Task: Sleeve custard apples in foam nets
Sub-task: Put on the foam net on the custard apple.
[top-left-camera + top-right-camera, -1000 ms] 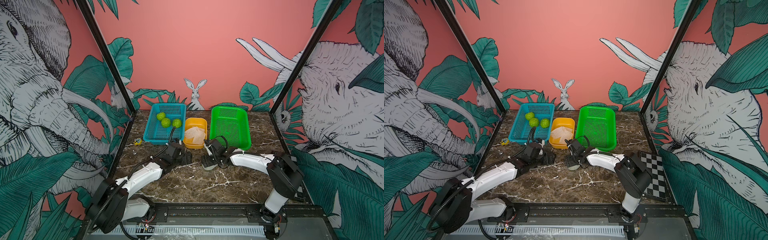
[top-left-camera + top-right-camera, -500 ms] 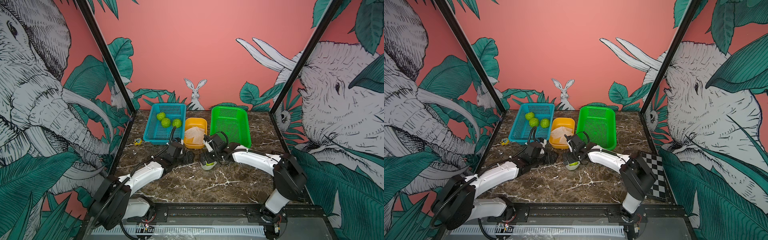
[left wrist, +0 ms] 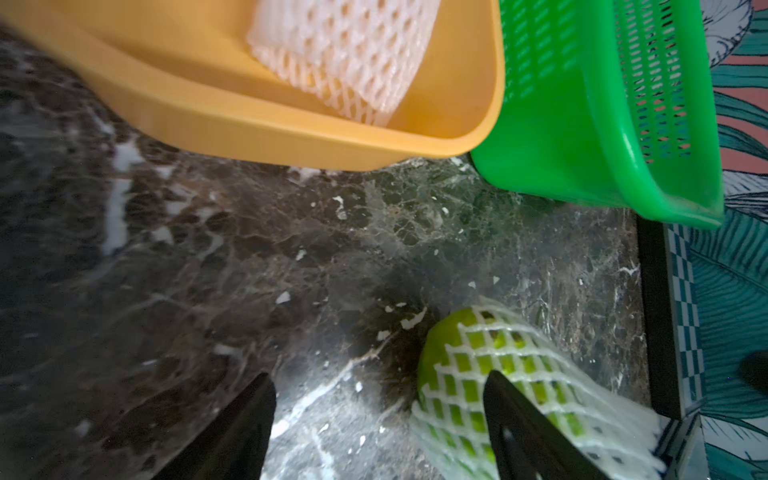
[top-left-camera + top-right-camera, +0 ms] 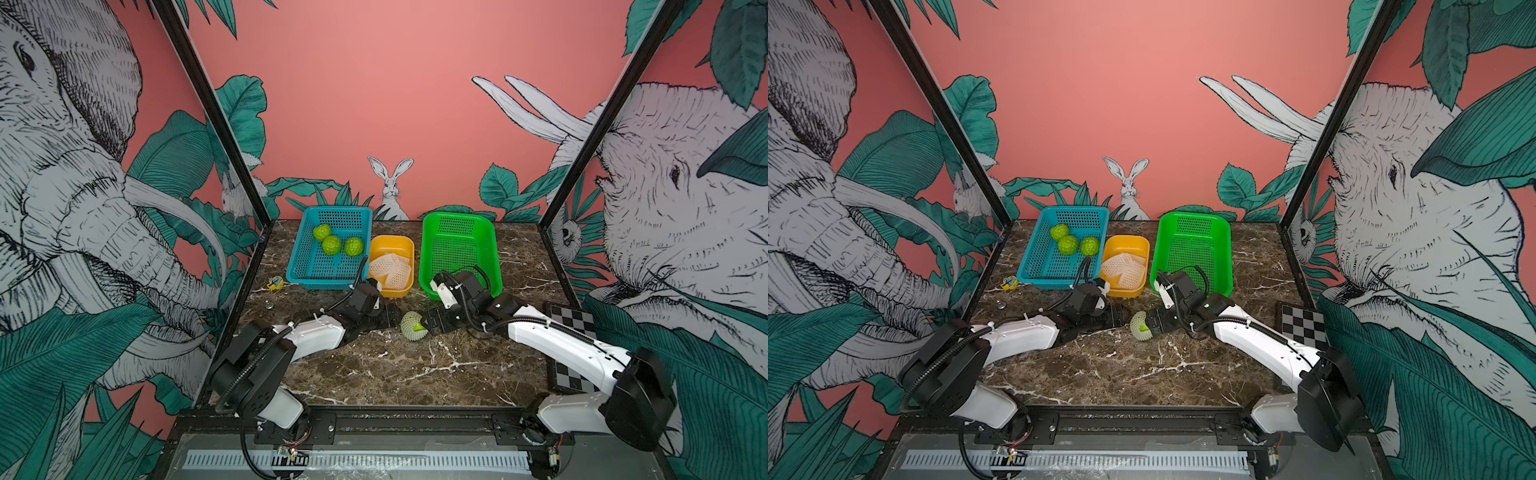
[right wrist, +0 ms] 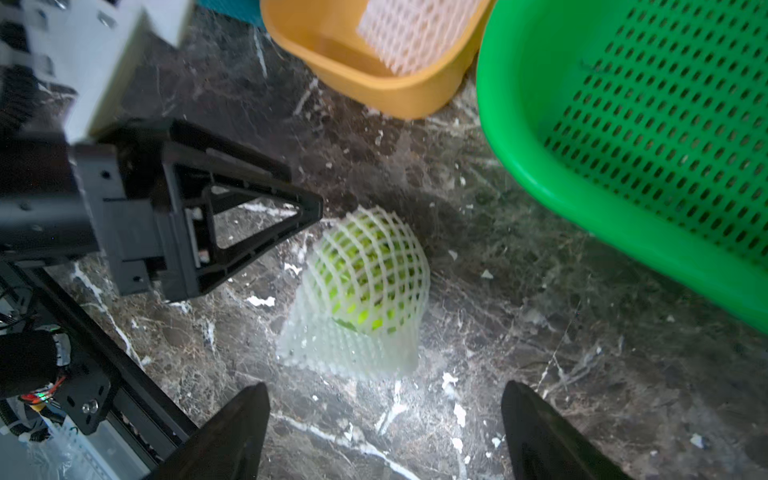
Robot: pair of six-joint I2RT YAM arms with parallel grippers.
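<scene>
Custard apple point(image 5: 362, 276) in its foam net point(image 5: 349, 353) lying just in front of the yellow tub point(image 4: 392, 245), left gripper point(image 3: 376, 380) fingers apart beside it, right gripper point(image 5: 384, 388) fingers apart, spare foam nets point(image 4: 390, 270) inside the tub

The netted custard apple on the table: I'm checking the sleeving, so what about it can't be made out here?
Top views: the netted custard apple is tiny, and the right gripper hides its side.
Left wrist view: it is cut by the frame edge and partly behind the left gripper.
Right wrist view: it is blurred, and the foam net has a loose end that hides the fruit's end inside it.
</scene>
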